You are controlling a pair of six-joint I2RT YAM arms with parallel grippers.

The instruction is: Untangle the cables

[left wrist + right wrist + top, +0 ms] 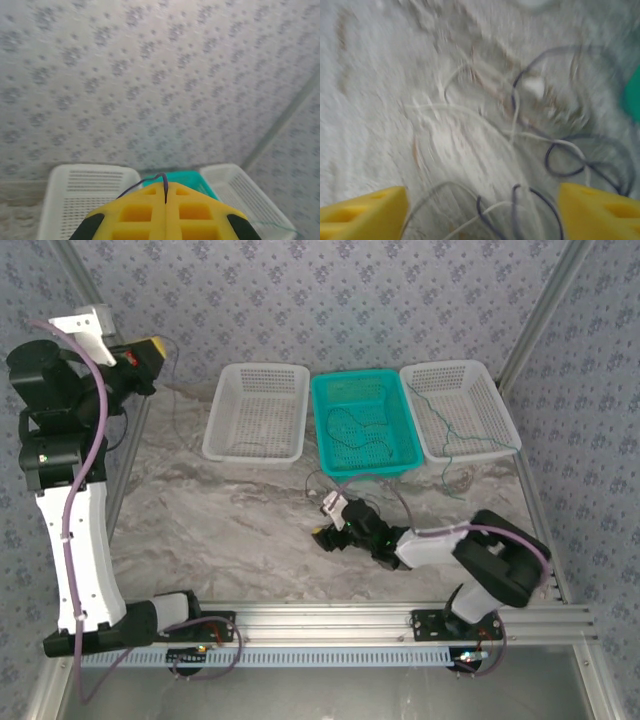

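My left gripper (148, 352) is raised high at the back left, shut on a thin dark cable (161, 178) that sticks out between its yellow fingertips (150, 200). From there the cable hangs down toward the left white basket (256, 410). My right gripper (482, 212) is open, low over the table just in front of the teal basket (364, 422). A loose tangle of dark and whitish cables (520, 150) lies on the marble under and between its fingers (365, 212). A dark cable (352, 428) lies in the teal basket and a green cable (450, 420) in the right white basket (458, 408).
The three baskets stand in a row at the back of the marble table (230, 520). A metal frame post (535, 315) rises at the back right, and an aluminium rail (330, 618) runs along the near edge. A thin pale wire (460, 478) lies in front of the right basket.
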